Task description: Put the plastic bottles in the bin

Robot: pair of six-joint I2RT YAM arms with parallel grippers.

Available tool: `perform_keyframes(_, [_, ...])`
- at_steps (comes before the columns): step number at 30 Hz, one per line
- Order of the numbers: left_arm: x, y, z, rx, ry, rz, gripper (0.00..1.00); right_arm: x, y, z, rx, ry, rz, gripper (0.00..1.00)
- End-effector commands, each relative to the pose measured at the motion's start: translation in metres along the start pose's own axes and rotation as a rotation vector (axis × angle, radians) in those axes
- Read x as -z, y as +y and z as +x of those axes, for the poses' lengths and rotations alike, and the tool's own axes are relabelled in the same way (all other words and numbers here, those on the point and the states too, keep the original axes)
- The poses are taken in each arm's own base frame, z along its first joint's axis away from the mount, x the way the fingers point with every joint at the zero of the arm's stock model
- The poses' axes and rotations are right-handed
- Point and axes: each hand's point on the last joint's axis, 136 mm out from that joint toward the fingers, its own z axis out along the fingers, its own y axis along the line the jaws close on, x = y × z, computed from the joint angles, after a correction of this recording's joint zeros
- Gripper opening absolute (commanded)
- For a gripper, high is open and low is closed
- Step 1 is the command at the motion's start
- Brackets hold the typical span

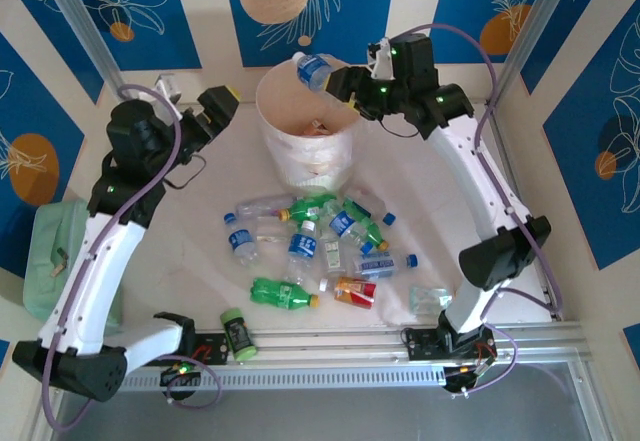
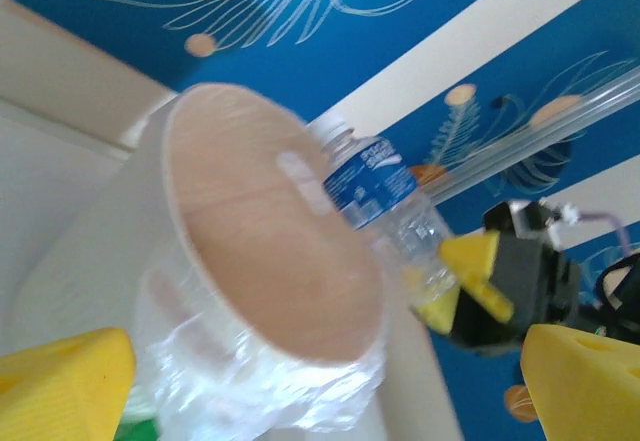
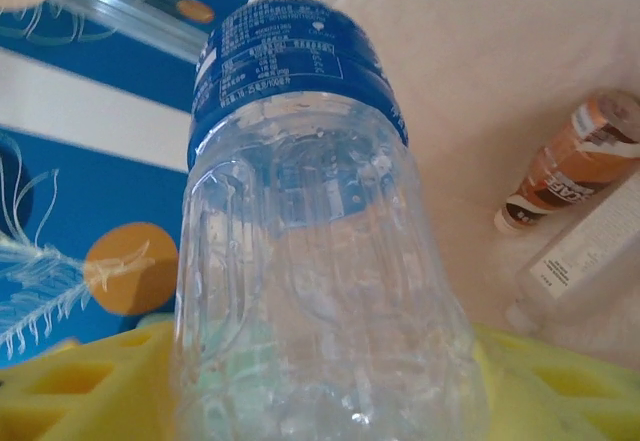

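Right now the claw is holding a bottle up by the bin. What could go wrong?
The bottle hangs over the far rim of the bin, not its middle, so when the right claw lets go it might bounce out. The open left claw sits near the bin and could bump it.

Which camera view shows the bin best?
The top external view: the whole bin stands there, rim to base. The left wrist view shows its mouth and bag liner, blurred. The right wrist view shows part of its inside.
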Motion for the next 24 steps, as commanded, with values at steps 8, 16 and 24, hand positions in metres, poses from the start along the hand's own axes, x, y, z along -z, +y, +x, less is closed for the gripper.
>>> perform_keyframes(8, [0.005,0.081,0.07,-0.016,0.196,-0.235,0.86,0.021,0.006,-0.018,0.043,-0.04,0.029,0.86])
perform_keyframes(16, [0.005,0.11,0.108,0.033,0.294,-0.268,0.78,0.068,0.024,0.005,0.102,-0.089,0.019,0.83])
perform_keyframes(24, [0.009,0.139,0.132,0.094,0.322,-0.337,0.76,0.111,-0.027,0.081,0.099,-0.068,0.147,0.84])
